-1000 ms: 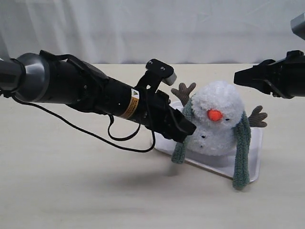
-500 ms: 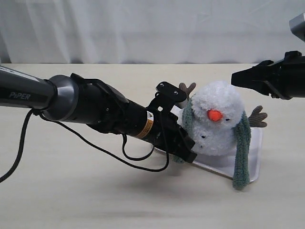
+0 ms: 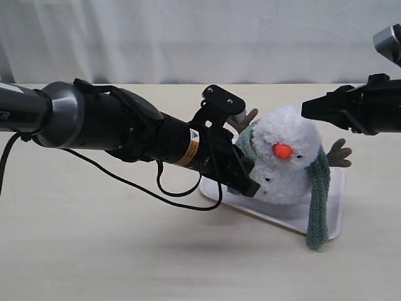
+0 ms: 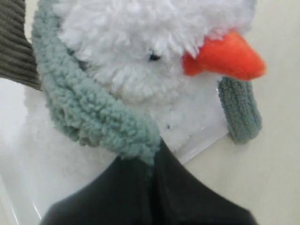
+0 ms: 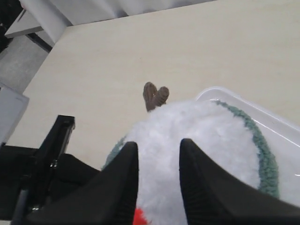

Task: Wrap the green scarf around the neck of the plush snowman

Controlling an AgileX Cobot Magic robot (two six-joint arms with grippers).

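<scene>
Wrapping: left gripper (image 3: 250,187), clamped on one green scarf (image 3: 318,188) end, should next cross the plush snowman (image 3: 288,135) neck; right gripper (image 3: 305,108) hovers part-open.

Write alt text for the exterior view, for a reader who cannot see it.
The left tool is shut on one end of the green scarf, which is draped over the plush snowman standing on a white tray. The scarf's other end hangs down the snowman's opposite side, and the right tool hovers near its head without touching.
</scene>
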